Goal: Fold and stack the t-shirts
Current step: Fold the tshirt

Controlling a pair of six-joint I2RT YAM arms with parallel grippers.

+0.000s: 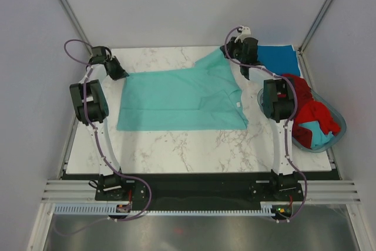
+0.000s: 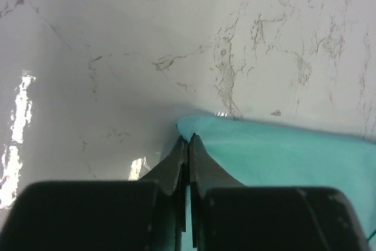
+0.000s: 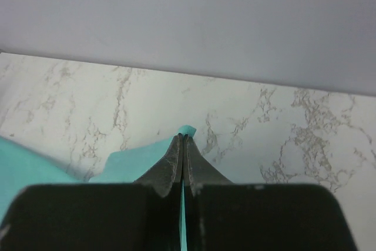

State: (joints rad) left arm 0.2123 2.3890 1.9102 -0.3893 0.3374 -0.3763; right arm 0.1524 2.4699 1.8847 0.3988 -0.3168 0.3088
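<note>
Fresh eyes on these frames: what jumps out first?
The light teal t-shirt lies spread flat across the middle of the marble table. The left pincer is shut on its far-left corner and the right pincer is shut on its far-right tip. Next come the red shirts heaped in the oval basket at the right edge, and a blue shirt lying flat at the far-right corner.
</note>
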